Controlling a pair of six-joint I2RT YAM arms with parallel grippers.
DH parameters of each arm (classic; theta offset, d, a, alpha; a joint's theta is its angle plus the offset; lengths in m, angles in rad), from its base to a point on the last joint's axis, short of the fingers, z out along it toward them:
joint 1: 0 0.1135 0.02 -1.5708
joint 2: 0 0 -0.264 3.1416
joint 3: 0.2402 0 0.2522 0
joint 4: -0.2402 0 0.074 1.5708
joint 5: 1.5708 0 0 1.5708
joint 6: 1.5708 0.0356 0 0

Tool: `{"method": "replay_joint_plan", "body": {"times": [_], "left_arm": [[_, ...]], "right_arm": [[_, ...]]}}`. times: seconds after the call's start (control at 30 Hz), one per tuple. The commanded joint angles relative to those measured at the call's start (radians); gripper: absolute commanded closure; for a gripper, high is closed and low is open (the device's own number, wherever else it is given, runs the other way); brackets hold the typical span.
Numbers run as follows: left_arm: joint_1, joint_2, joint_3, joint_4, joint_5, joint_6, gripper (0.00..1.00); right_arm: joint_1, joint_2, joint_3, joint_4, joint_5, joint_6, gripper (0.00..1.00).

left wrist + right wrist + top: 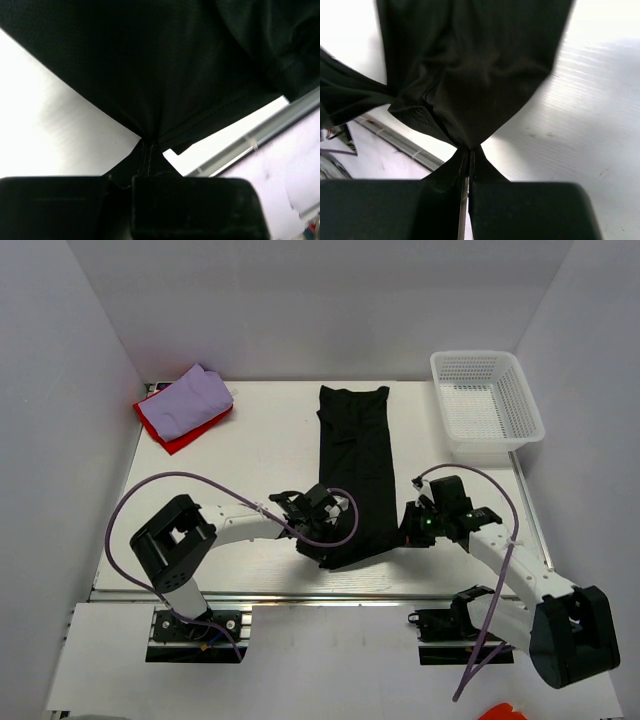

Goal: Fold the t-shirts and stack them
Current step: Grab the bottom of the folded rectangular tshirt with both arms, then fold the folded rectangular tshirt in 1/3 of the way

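The black t-shirt (355, 455) lies as a long narrow strip down the middle of the table. My left gripper (318, 540) is shut on its near left corner; the cloth (150, 75) fans out from the fingertips in the left wrist view. My right gripper (408, 530) is shut on its near right corner, and the cloth (470, 65) is pulled taut from the fingertips in the right wrist view. The lavender t-shirt (188, 400) lies folded on top of the red t-shirt (190, 432) at the back left corner.
A white mesh basket (487, 400) stands at the back right corner. The table's front rail (330, 592) runs just in front of both grippers. Purple cables (135, 505) loop over each arm.
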Motion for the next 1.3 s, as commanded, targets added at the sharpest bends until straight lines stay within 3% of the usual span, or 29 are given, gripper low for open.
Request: {"method": "replay_joint_plan", "body": {"times": [0.0,0.1,0.33,0.67,0.93,1.27], "left_arm": [[0.000,-0.067,0.009,-0.044,0.058,0.046,1.00],[0.021,-0.076,0.055,-0.006,0.085,0.055,1.00],[0.093,-0.003,0.201,-0.004,-0.103,-0.026,1.00],[0.262,0.105,0.370,0.078,-0.070,-0.057,1.00],[0.327,0.227,0.590,0.026,-0.050,-0.014,1.00],[0.394,0.330,0.739,-0.014,-0.059,-0.005,1.00]], "right_arm": [[0.003,-0.034,0.016,-0.006,-0.028,-0.025,1.00],[-0.002,0.021,0.029,0.044,0.036,-0.005,1.00],[-0.003,0.187,0.167,0.159,0.076,0.020,1.00],[-0.026,0.348,0.399,0.138,0.286,0.054,1.00],[-0.042,0.505,0.597,0.136,0.264,0.017,1.00],[-0.079,0.693,0.833,0.103,0.262,-0.017,1.00]]}}
